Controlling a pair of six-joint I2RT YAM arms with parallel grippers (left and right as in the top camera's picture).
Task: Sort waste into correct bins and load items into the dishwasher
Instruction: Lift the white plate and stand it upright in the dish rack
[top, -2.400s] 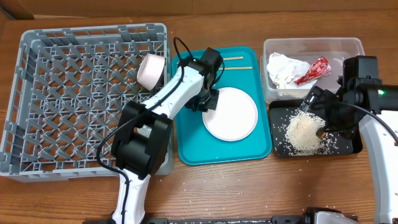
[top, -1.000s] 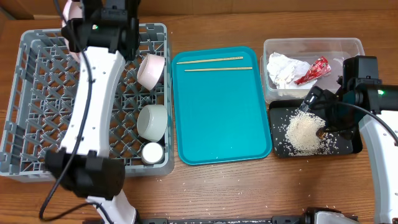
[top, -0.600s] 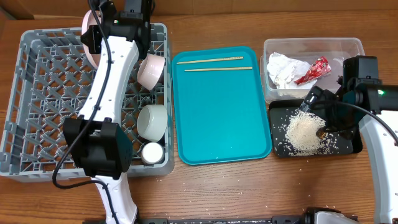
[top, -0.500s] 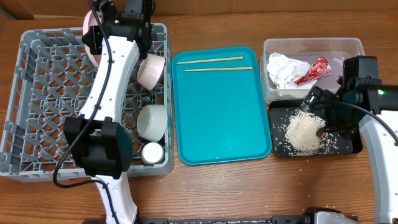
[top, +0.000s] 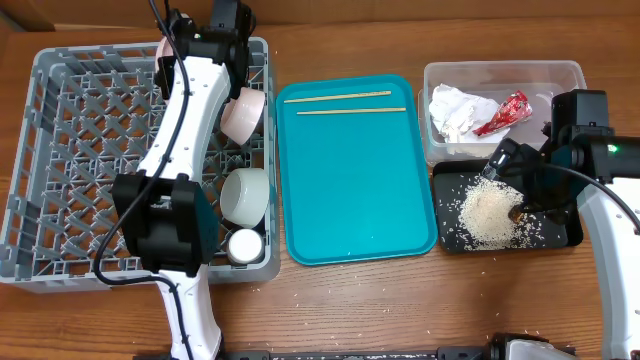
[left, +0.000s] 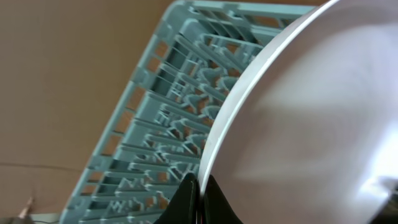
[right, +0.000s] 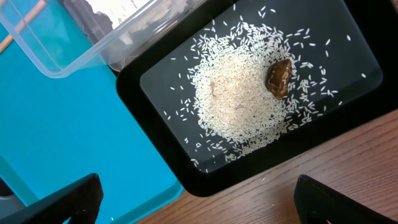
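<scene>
My left gripper (top: 182, 42) is shut on the rim of the round white-pinkish plate (top: 163, 52) and holds it on edge over the far wall of the grey dish rack (top: 90, 150). In the left wrist view the plate (left: 298, 112) fills the right side, its rim pinched between my fingers (left: 199, 194), with the rack (left: 155, 124) behind. A pinkish bowl (top: 243, 112), a pale bowl (top: 245, 193) and a white cup (top: 243, 246) sit in the rack. Two chopsticks (top: 340, 96) lie on the teal tray (top: 355, 190). My right gripper (top: 518, 188) is open above the black tray (right: 155, 93) of rice (right: 239, 99).
The clear tub (top: 500, 72) at the back right holds the crumpled napkin (top: 455, 110) and the red wrapper (top: 506, 110). A brown scrap (right: 278, 76) lies on the rice pile. Loose grains lie on the wooden table near the black tray.
My left arm has carried the plate to the right along the rack's far wall. Further back, the plate was taken off the teal tray. The right arm has not moved.
</scene>
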